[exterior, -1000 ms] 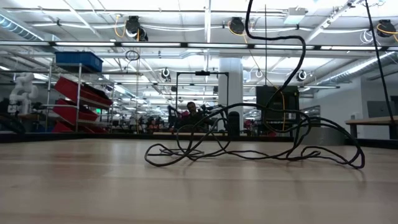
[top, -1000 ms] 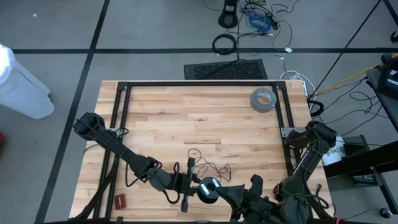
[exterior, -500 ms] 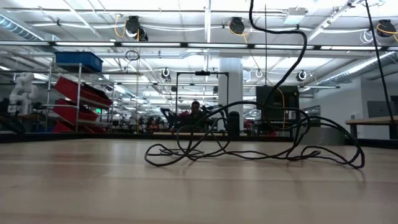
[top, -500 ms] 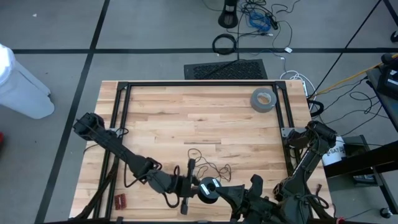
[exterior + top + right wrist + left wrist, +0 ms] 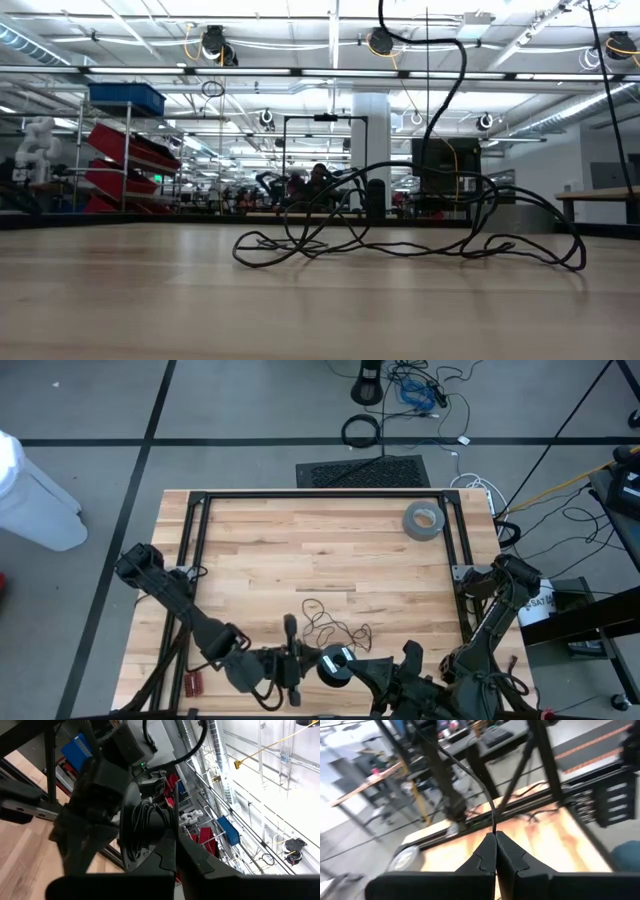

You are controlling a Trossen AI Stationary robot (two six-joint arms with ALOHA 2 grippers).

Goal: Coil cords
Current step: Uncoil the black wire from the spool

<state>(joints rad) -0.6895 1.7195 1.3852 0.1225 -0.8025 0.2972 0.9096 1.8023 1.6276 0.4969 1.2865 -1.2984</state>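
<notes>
Left fingers point(image 5: 495, 851) are pressed together and clamped on the cord point(image 5: 470, 772); in my left wrist view the thin black wire comes straight out of the seam between the tips and arcs away over the surface point(image 5: 555, 840). From above I have the left gripper point(image 5: 291, 628) near the front edge of the surface point(image 5: 300, 540), slightly left of centre, with the arm running back toward the middle of the left side. Right fingers point(image 5: 172, 851) are together too, and in the right wrist view they sit right up against a dark disc with black cord wound on it point(image 5: 145, 827); I can't tell whether the tips actually pinch a strand. The right gripper point(image 5: 352, 666) is at the front edge just right of the left one, touching the dark round spool. The loose rest of the cord point(image 5: 335, 628) lies in a tangle of loops on the wood just behind both grippers, near front centre. In the low view the loops point(image 5: 400, 235) rest on the surface and one strand point(image 5: 440, 90) climbs out of the top of the picture. A grey tape roll point(image 5: 423, 519) sits well apart, near the back-right corner.
</notes>
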